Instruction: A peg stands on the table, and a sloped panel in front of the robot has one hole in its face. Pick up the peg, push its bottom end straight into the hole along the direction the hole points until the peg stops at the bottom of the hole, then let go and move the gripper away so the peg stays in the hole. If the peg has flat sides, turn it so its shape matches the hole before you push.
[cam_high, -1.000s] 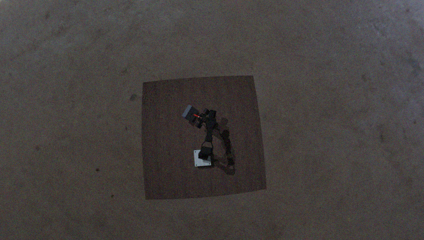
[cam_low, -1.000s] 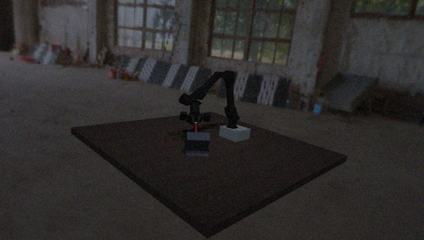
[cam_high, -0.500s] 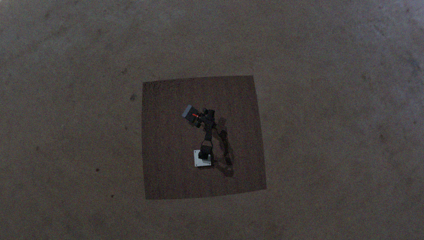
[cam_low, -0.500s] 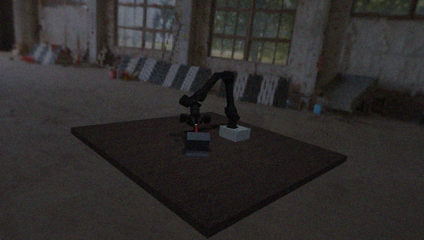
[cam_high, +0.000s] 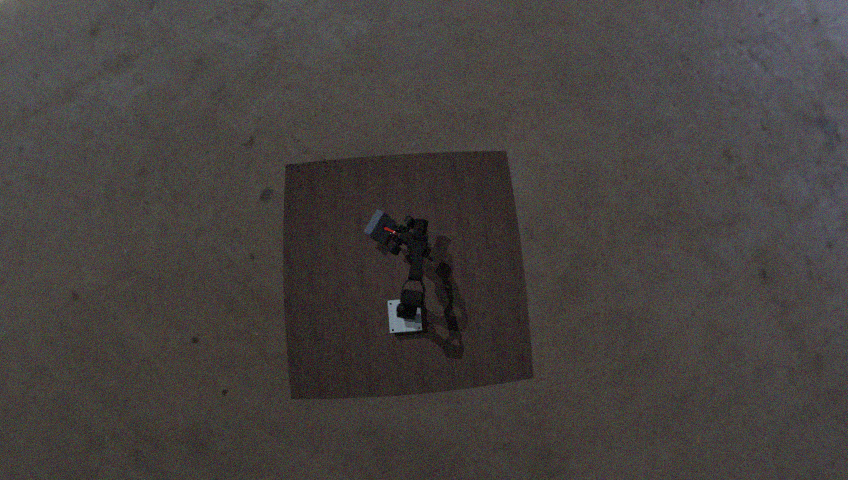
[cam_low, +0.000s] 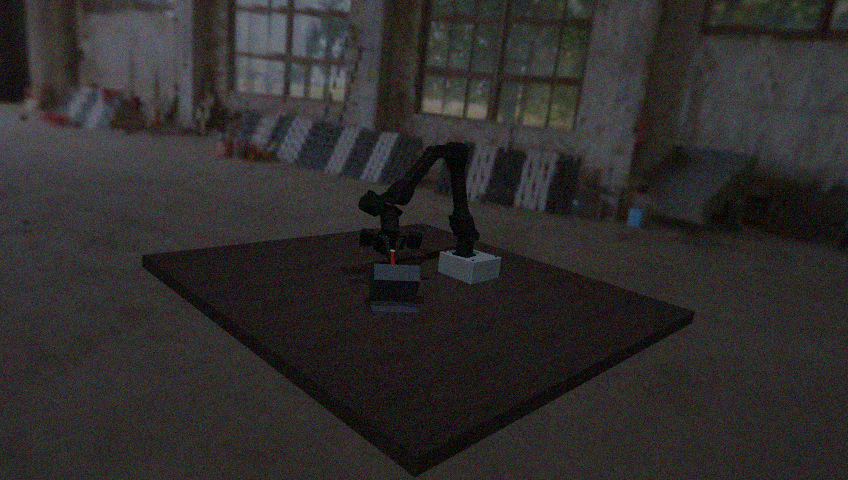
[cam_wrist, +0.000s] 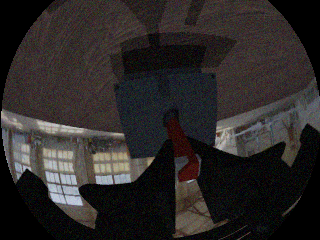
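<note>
My gripper (cam_high: 395, 233) (cam_low: 392, 248) (cam_wrist: 178, 142) is shut on the red peg (cam_high: 389, 230) (cam_low: 392, 256) (cam_wrist: 179, 142). The peg points from the fingers toward the sloped panel (cam_high: 377, 226) (cam_low: 395, 289) (cam_wrist: 143, 116), a dark block with a lighter grey top edge. In the wrist view the peg's far end meets a dark spot on the panel's blue-grey face, which looks like the hole; how deep the peg sits I cannot tell. In the top and exterior views the peg's tip is at the panel's upper face.
The arm rises from a white base block (cam_high: 403, 320) (cam_low: 469, 265) close behind the panel. Both stand on a dark square table (cam_high: 333, 333) (cam_low: 487, 368) on a concrete floor. A wall with windows is far behind.
</note>
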